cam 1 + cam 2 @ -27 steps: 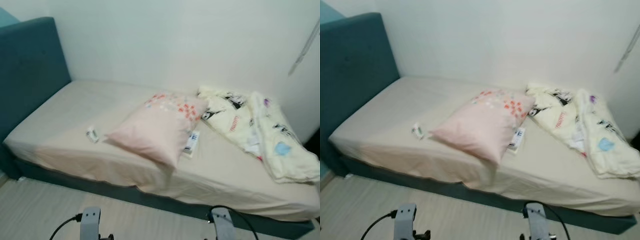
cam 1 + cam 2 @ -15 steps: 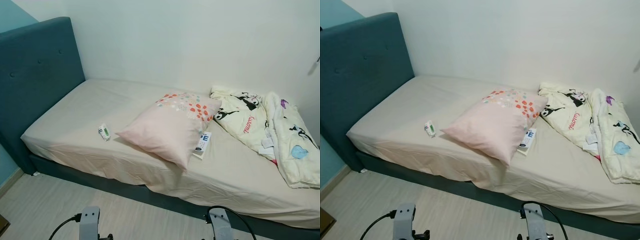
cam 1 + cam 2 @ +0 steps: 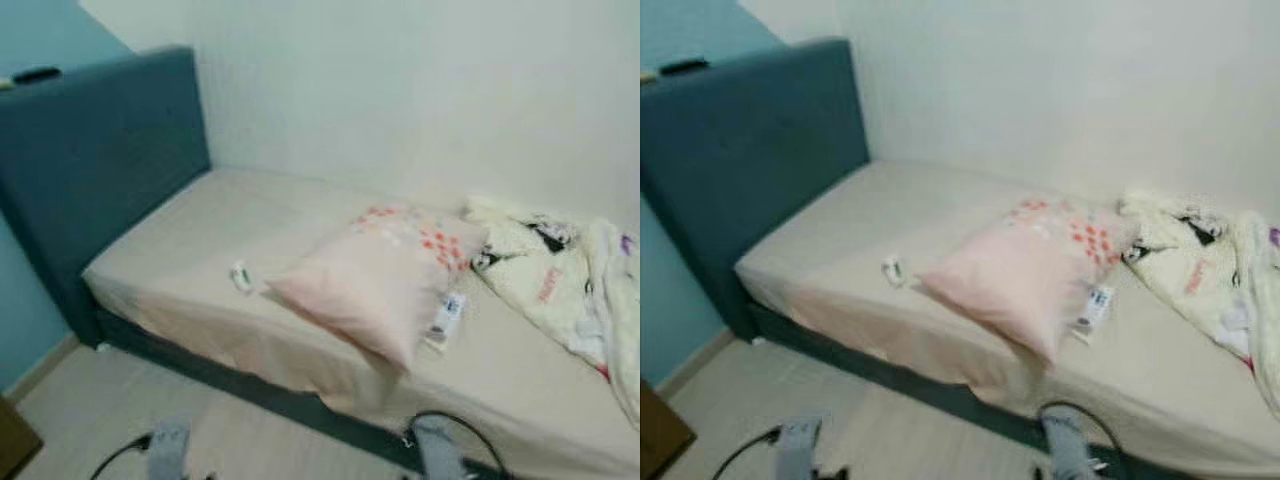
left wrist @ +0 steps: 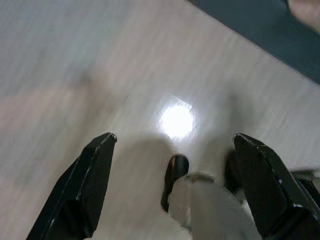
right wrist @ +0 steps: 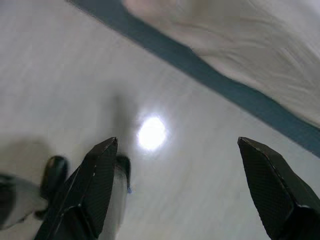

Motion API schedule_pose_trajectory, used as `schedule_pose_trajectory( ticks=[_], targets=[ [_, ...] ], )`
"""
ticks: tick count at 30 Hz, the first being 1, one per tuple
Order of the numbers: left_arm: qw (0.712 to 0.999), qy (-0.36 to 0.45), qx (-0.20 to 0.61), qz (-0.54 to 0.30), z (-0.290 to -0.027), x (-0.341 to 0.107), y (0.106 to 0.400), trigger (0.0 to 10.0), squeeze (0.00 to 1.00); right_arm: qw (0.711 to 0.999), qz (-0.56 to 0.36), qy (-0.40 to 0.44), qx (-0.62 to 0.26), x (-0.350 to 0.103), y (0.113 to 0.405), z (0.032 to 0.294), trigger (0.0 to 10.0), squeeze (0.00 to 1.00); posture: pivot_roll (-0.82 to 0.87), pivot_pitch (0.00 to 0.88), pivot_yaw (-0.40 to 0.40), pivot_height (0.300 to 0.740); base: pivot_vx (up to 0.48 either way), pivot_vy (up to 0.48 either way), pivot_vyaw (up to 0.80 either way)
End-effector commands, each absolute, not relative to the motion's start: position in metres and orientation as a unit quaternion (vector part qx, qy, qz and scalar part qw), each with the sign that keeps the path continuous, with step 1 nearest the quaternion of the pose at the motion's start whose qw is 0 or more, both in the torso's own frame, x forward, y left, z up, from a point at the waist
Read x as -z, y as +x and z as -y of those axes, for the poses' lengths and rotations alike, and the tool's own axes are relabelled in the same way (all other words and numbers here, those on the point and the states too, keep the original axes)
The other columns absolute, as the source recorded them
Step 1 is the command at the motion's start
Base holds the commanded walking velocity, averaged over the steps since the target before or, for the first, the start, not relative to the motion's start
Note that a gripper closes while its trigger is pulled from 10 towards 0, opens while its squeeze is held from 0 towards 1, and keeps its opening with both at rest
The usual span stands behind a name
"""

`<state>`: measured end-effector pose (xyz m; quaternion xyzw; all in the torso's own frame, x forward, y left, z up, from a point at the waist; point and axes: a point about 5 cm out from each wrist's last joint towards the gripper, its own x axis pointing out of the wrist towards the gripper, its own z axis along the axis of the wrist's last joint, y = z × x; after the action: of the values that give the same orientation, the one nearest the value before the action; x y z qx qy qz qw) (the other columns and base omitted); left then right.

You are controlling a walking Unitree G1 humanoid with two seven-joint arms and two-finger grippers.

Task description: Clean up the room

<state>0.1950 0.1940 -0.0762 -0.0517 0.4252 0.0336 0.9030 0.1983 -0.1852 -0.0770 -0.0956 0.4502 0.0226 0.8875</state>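
Note:
A bed (image 3: 190, 270) with a beige sheet and a teal frame stands against the white wall. On it lie a pink pillow (image 3: 385, 280) with a dotted corner, a small white and green tube (image 3: 241, 277) to its left, and a white remote-like item (image 3: 445, 318) at its right edge. A crumpled cream blanket (image 3: 560, 275) with cartoon prints is heaped at the right. Both arms hang low over the floor in front of the bed. My left gripper (image 4: 172, 187) is open above the pale floor. My right gripper (image 5: 180, 190) is open too, near the bed's base.
A tall teal headboard (image 3: 90, 170) rises at the left, with a dark object (image 3: 36, 74) on top. Pale wood floor (image 3: 110, 410) lies before the bed. A brown furniture corner (image 3: 12, 445) shows at the lower left.
The camera has swung left, so the bed and its things sit further right in the picture and more headboard shows. The picture is blurred. Nothing on the bed has moved.

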Motion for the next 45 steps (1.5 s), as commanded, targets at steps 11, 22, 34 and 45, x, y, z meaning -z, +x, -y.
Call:
schedule_pose_trajectory(
  ticks=[11,22,34,45],
  targets=[
    [0.904,-0.059,-0.022,-0.424,-0.186,0.076,0.197,10.0,0.00,0.879,-0.468,-0.093,0.006,0.081,0.184,0.209,10.0,0.00,0.00,0.009,-0.025,0.740,0.314,0.000,0.00],
    [0.912,-0.071,-0.024,-0.403,-0.186,0.070,0.207,10.0,0.00,0.879,-0.470,-0.081,0.021,0.080,0.185,0.212,10.0,0.00,0.00,0.010,-0.027,0.740,0.313,0.000,0.00],
    [0.924,-0.082,-0.017,-0.372,-0.181,0.058,0.228,10.0,0.00,0.880,-0.467,-0.080,0.024,0.079,0.189,0.210,10.0,0.00,0.00,0.006,-0.025,0.740,0.314,0.000,0.00],
    [0.929,-0.079,-0.028,-0.362,-0.182,0.054,0.234,10.0,0.00,0.876,-0.475,-0.078,0.021,0.079,0.188,0.208,10.0,0.00,0.00,0.010,-0.024,0.740,0.235,0.000,-0.51]
  ],
)
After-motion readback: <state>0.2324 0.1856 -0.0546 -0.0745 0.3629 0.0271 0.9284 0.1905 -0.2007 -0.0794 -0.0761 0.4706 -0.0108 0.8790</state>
